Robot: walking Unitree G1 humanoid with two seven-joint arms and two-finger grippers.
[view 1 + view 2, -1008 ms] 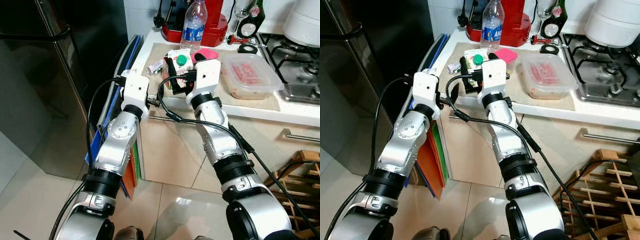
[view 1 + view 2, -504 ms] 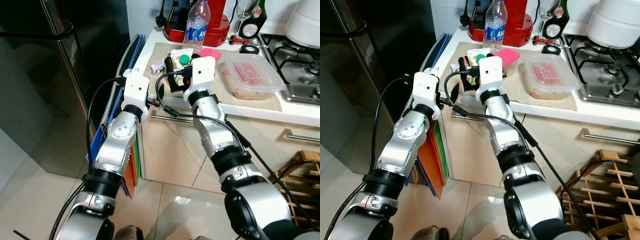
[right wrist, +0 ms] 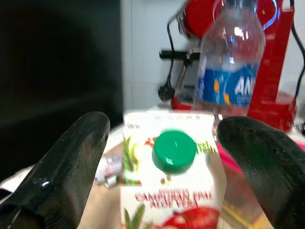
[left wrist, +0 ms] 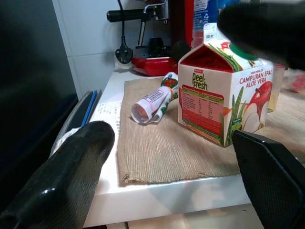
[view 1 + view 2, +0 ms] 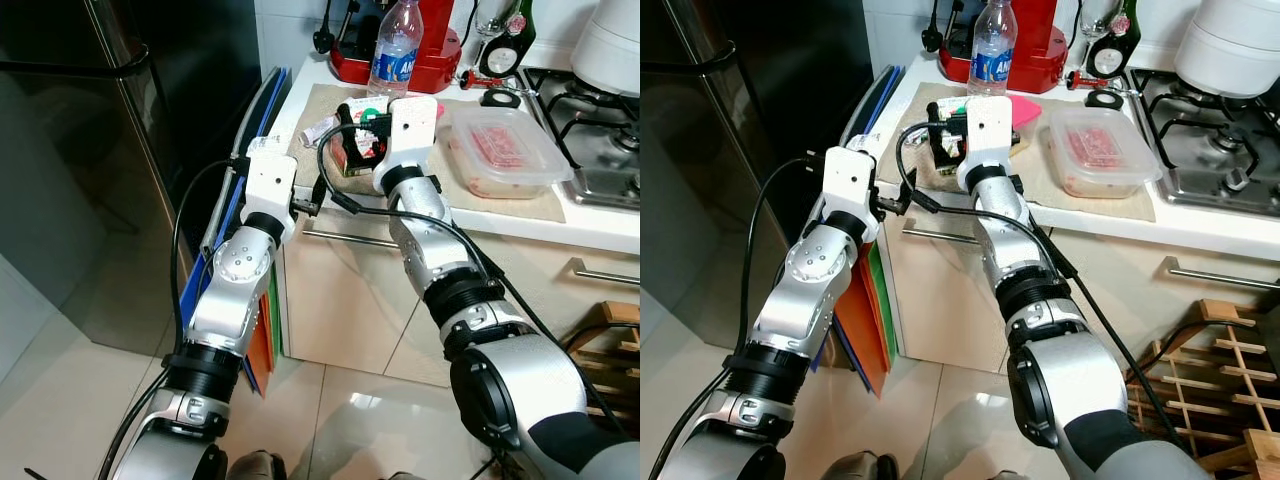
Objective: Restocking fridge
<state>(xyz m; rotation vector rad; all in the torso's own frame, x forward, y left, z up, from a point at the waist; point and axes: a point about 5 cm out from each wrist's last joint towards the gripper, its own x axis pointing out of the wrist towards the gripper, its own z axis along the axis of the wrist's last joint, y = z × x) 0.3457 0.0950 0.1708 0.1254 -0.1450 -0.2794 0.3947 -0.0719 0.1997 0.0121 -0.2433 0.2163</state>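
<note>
Right tool (image 3: 167,157): your open fingers straddle the juice carton (image 5: 356,140) on the tabletop (image 5: 600,228)
Left tool (image 4: 176,176): open, short of the tabletop edge

Water bottle (image 5: 395,48) close behind juice carton (image 5: 358,135) (tight).

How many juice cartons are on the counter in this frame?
1: the juice carton stands upright on the woven mat near the counter's edge, between the right gripper's open fingers. Others may be hidden behind the arm.
</note>
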